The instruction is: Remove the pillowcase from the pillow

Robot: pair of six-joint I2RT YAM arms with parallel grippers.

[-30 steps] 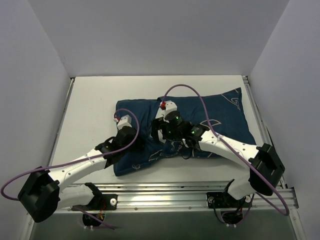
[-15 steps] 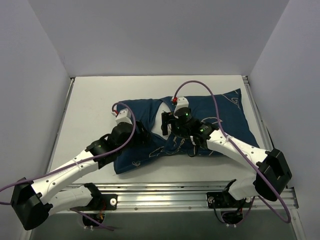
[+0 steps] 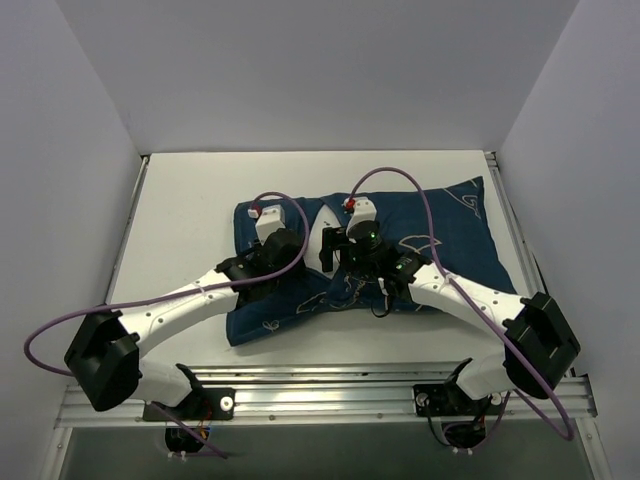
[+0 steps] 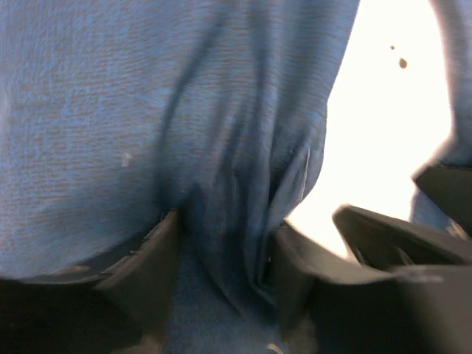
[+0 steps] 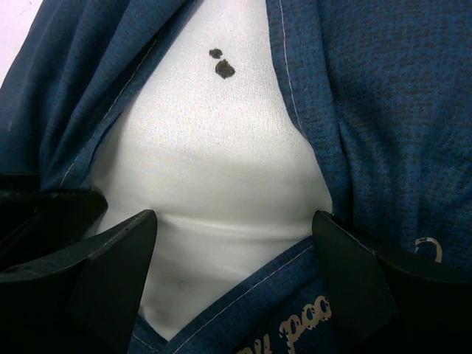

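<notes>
So the left gripper [image 4: 221,243] was still closing on a fold of the pillowcase [image 3: 450,230]. The right gripper [image 5: 232,236] was spread wide around the pillow [image 5: 214,140], which showed white with two dark specks through a slit. The cover was navy with a cream squiggly print, still on. It all lay mid-table [image 3: 180,210], long axis running across the table, right end angled toward the table's far edge.

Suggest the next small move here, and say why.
Probably close the right gripper on the pillow: it sits open, straddling the white bulge exposed in the opening, while the left gripper is still closing on a fold of the pillowcase and could then pull it away.
</notes>
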